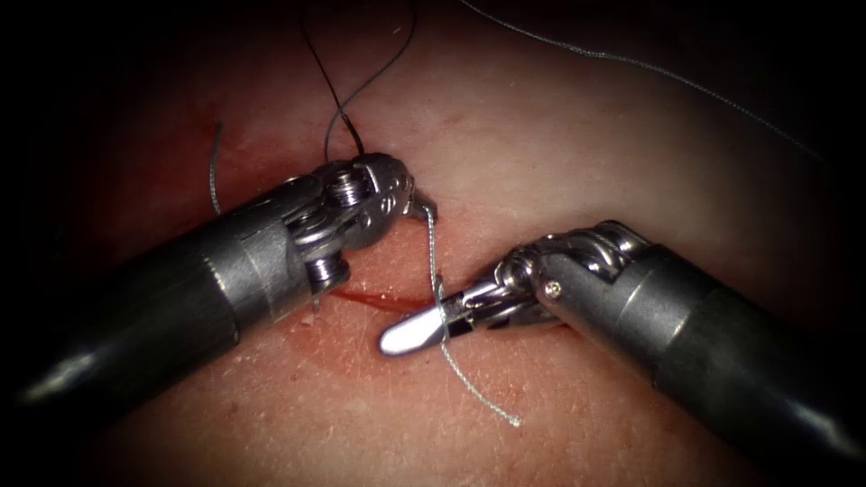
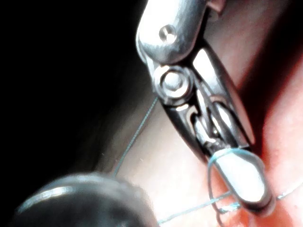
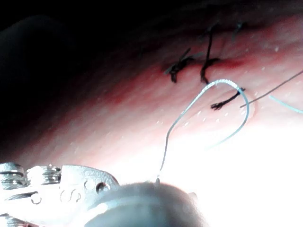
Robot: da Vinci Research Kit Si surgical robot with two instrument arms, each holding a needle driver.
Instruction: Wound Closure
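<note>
Right gripper (image 1: 417, 330) shut inside a loop of the thread (image 1: 435, 261) over the cut (image 1: 374, 299); left gripper (image 1: 417, 206) pinching the thread.

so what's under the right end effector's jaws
The right end effector lies over the cut in the tissue, its jaws shut inside a loop of the thread, whose loose end trails below. The cut beneath the jaws is covered.
</note>
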